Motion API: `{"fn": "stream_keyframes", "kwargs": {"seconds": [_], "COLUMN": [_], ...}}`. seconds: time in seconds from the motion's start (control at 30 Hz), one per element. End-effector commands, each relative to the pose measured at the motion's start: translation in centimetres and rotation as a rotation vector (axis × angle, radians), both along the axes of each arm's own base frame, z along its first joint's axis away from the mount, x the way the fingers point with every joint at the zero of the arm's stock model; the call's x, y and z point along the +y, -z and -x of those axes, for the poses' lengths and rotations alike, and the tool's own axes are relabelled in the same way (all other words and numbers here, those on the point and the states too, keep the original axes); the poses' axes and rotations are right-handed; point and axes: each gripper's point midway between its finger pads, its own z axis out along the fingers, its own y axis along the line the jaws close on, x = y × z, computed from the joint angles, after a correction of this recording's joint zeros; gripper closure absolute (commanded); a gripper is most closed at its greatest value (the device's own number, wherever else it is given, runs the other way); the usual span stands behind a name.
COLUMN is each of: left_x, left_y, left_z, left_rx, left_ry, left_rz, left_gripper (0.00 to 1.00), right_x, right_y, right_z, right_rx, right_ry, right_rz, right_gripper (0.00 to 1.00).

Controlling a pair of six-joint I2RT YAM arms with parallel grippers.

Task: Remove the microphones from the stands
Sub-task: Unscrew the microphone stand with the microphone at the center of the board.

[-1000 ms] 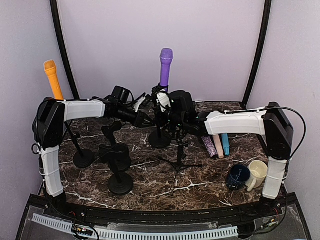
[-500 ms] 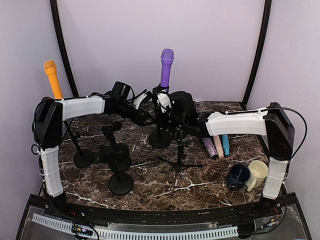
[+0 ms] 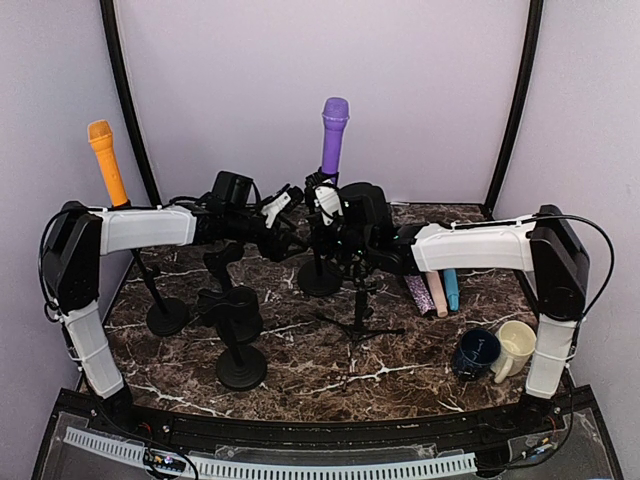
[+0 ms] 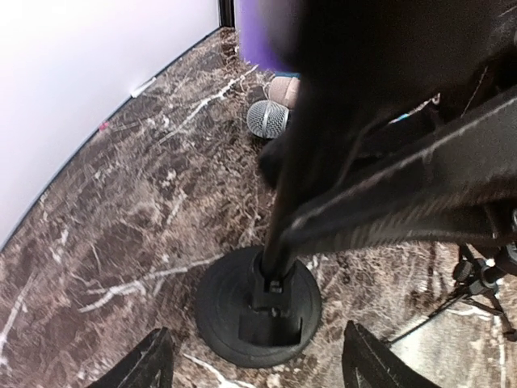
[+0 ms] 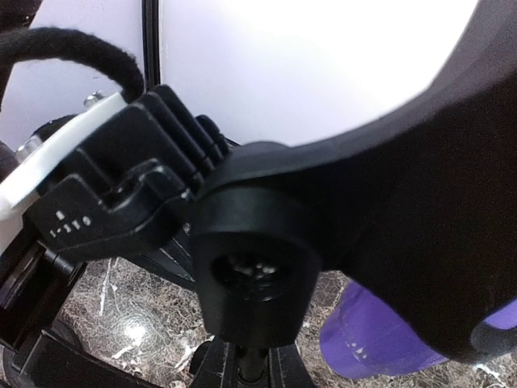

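The purple microphone (image 3: 333, 135) stands upright in the clip of a black stand (image 3: 320, 278) at the back centre. My right gripper (image 3: 328, 218) reaches in from the right and is shut on the stand's pole just below the clip. In the right wrist view the clip (image 5: 258, 275) fills the frame, the purple microphone (image 5: 388, 339) shows at the lower right, and my right gripper (image 5: 250, 373) barely shows at the bottom edge. My left gripper (image 3: 288, 222) hangs open just left of the stand, holding nothing. In the left wrist view my left gripper (image 4: 254, 364) frames the stand's round base (image 4: 258, 307).
An orange microphone (image 3: 105, 160) sits on a stand at the back left. Two empty black stands (image 3: 240, 340) and a small tripod (image 3: 360, 320) stand in the middle. Loose microphones (image 3: 435, 290) lie at the right, near a dark mug (image 3: 478, 352) and a cream mug (image 3: 515, 345).
My left gripper has opened and risen slightly, staying beside the stand. The right arm and the purple microphone have not moved.
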Motion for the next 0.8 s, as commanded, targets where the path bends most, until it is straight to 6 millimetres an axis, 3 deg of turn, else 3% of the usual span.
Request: {"fn": "stream_keyframes", "kwargs": {"seconds": [0.0, 0.37, 0.7, 0.77], "left_x": [-0.4, -1.5, -1.7, -1.5], "left_y": [-2.0, -1.2, -1.2, -1.2], "left_z": [-0.3, -1.0, -1.0, -1.0], "left_rx": [-0.174, -0.176, -0.119, -0.12], "left_ry": [0.0, -0.008, -0.036, -0.045], "left_rz": [-0.048, -0.072, 0.037, 0.045], "left_gripper": [0.28, 0.49, 0.47, 0.42], "right_x": [0.7, 0.9, 0.7, 0.7], "right_y": [-2.3, -2.3, -2.5, -2.5], "right_z": [0.8, 0.8, 0.7, 0.7], "right_rx": [-0.025, -0.022, 0.003, 0.005], "right_ry": [-0.018, -0.024, 0.001, 0.001], "right_rz": [-0.052, -0.06, -0.102, -0.105], "right_gripper": [1.0, 1.0, 1.0, 1.0]}}
